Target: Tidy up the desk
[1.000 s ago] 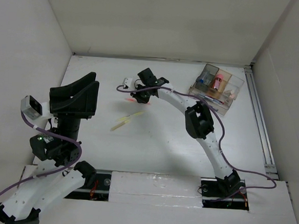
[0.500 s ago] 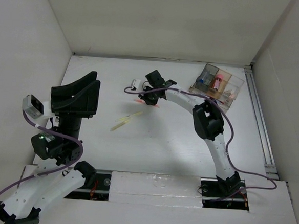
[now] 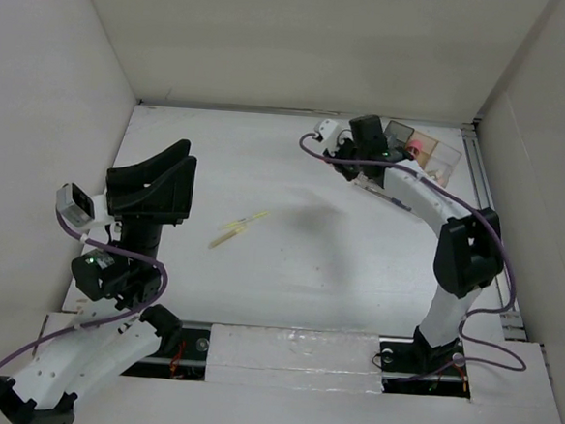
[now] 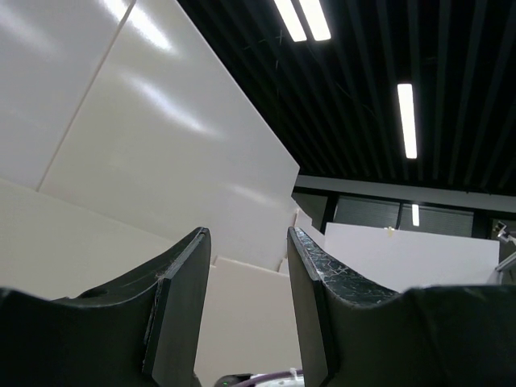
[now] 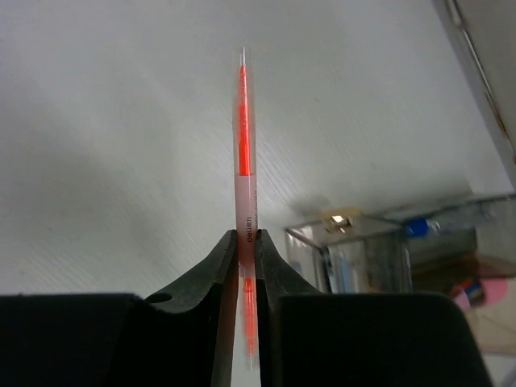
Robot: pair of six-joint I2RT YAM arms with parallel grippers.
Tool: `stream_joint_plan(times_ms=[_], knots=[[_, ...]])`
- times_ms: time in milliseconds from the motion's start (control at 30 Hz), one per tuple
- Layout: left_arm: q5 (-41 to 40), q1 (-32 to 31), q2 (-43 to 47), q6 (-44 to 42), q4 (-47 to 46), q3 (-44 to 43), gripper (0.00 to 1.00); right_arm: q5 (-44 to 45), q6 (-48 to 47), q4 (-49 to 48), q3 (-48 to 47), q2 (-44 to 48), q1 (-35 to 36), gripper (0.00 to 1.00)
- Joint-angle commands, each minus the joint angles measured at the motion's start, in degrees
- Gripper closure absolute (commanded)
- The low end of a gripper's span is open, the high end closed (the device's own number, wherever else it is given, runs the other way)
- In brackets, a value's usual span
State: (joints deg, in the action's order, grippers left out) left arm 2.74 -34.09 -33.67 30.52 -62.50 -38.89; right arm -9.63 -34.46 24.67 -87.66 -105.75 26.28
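White walls stand around the desk [image 3: 287,280], a wide matte white top that fills the floor of the top view, with a metal rail [image 3: 490,227] along its right side. The right gripper [image 5: 246,239] is pinched tight on a thin orange pen [image 5: 243,137], above the desk and near the clear organizer box [image 3: 439,171]. The left gripper [image 4: 246,242] points upward, its 2 fingers moderately apart, with nothing between them. A pale yellow stick [image 3: 240,228] lies mid-desk.

A robot lab — white panel walls [image 3: 304,39] box the desk [image 3: 308,262]; strip lights [image 4: 407,121] on a black ceiling [image 4: 355,72].
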Motion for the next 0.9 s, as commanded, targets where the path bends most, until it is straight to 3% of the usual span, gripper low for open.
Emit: stream_joint_plan(times_ms=[0, 100, 233, 867], knots=[[0.86, -0.28, -0.78, 0.32, -6.14, 0.48, 0.61, 5.05, 0.62, -3.83, 4.06, 3.18, -4.11, 1.0], [1.21, -0.28, -1.48, 0.59, -8.16, 1.1, 0.61, 6.3, 1.14, -11.98, 11.96, 8.0, -9.29, 1.0], [0.95, -0.28, -1.4, -0.46, -7.28, 1.19, 0.61, 3.3, 2.73, -16.39, 15.14, 7.93, -15.64, 1.0], [1.21, -0.28, -1.48, -1.17, -6.76, 1.63, 0.61, 11.28, 3.08, -23.61, 19.28, 4.94, -17.49, 0.97]])
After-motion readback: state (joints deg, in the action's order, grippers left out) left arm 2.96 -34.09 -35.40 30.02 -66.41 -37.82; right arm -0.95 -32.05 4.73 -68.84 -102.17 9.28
